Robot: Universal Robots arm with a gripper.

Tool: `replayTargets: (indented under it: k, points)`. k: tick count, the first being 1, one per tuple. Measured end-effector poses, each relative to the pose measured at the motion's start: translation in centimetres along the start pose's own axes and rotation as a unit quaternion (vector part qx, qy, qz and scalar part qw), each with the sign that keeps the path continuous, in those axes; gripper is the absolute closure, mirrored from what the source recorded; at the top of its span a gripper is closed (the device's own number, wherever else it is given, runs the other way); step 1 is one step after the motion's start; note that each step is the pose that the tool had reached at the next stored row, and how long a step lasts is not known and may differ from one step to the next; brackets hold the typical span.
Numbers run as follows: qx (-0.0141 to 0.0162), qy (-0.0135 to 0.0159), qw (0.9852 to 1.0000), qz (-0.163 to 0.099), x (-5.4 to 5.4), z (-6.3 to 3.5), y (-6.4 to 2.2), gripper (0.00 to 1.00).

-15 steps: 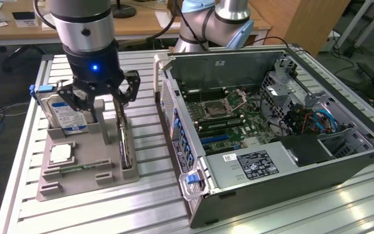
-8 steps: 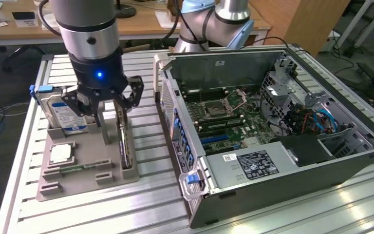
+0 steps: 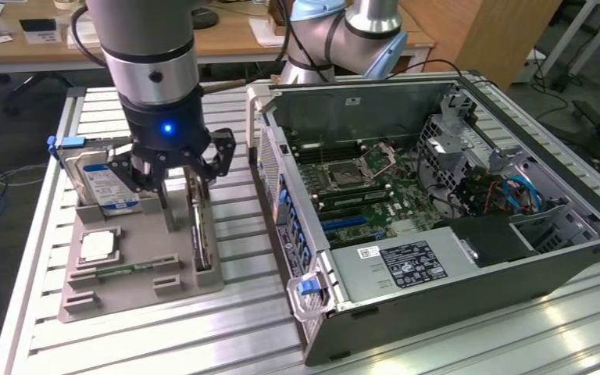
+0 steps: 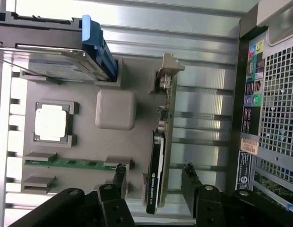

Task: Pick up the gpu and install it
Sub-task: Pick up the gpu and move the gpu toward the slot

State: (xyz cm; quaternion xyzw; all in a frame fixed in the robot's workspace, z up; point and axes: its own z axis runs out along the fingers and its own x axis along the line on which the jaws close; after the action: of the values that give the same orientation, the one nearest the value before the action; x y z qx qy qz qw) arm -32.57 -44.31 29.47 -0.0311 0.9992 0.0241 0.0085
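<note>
Hanging wide open over the upright gpu (image 4: 159, 156), my pincer (image 4: 153, 169) flanks it on both sides. I'd centre on the gpu and close squarely, avoiding tilt.

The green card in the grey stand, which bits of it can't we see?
- Exterior view: the gpu stands edge-on, so both faces are hidden, and the gripper covers its far end.
- Wrist view: edge-on here too; its bottom edge sits hidden down in the grey stand.
</note>
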Motion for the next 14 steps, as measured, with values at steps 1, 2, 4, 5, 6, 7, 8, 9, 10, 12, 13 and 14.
replayTargets:
  k: [1,2,4,5,6,7,8,9,10,12,13,14]
  points:
    - [-0.0001,-0.0001,1.0,0.0,0.0,0.11,-0.04,0.41]
    - [0.0,0.0,1.0,0.0,0.0,0.21,-0.11,0.41]
    - [0.0,0.0,1.0,0.0,0.0,0.46,-0.28,0.41]
    - [-0.0001,-0.0001,1.0,0.0,0.0,0.64,-0.31,0.41]
    - [-0.0001,-0.0001,1.0,0.0,0.0,0.83,-0.33,0.41]
    - [0.0,0.0,1.0,0.0,-0.1,1.01,-0.34,0.41]
    - [0.0,-0.0001,1.0,0.001,-0.1,1.19,-0.35,0.41]
    - [0.0,-0.0001,1.0,0.001,-0.1,1.37,-0.36,0.41]
    - [0.0,-0.0001,1.0,0.002,-0.1,1.55,-0.37,0.41]
    - [0.0001,-0.0002,1.0,0.004,-0.1,1.91,-0.39,0.41]
    - [0.0001,-0.0003,1.0,0.005,-0.1,2.1,-0.4,0.41]
    - [0.0001,-0.0004,1.0,0.006,-0.1,2.28,-0.41,0.41]
